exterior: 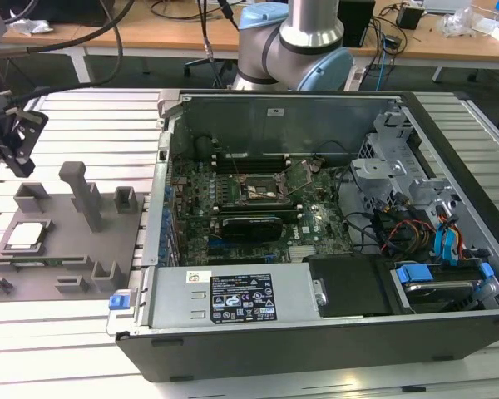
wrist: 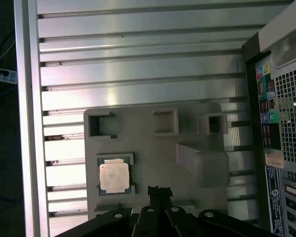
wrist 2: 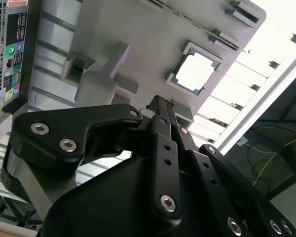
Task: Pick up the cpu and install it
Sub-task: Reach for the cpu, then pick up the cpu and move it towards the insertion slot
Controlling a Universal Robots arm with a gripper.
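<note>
In the exterior view, the gripper [exterior: 21, 162] hangs at the exterior view's far left, over the far left corner of the tray [exterior: 66, 241] and above it, touching nothing. The cpu [exterior: 27, 235] lies flat in a recess on the tray's left part, nearer the camera than the gripper and apart from it. A post [exterior: 83, 195] stands upright on the tray to the cpu's right. The tray rests on the table [exterior: 58, 332], just left of the open case [exterior: 316, 353]. Inside the case the socket [exterior: 266, 193] sits on the board, well apart from the cpu. The arm [exterior: 295, 37] rises behind the case's far wall.

In the second wrist view, the gripper [wrist 2: 160, 104] points toward the tray [wrist 2: 138, 29]. Its jaws are clenched together with nothing between them. The cpu [wrist 2: 195, 73] lies in its recess beyond the fingertips and off to one side, bright top up, not touched. A corner of the case [wrist 2: 10, 44] shows at the edge.

In the first wrist view, the closed gripper [wrist: 159, 190] is over the tray [wrist: 148, 143], with the cpu [wrist: 114, 177] near it but to the side, seated square in its recess. The table [wrist: 138, 74] runs under the tray, and the back of the case [wrist: 286, 148] stands beside the tray.
</note>
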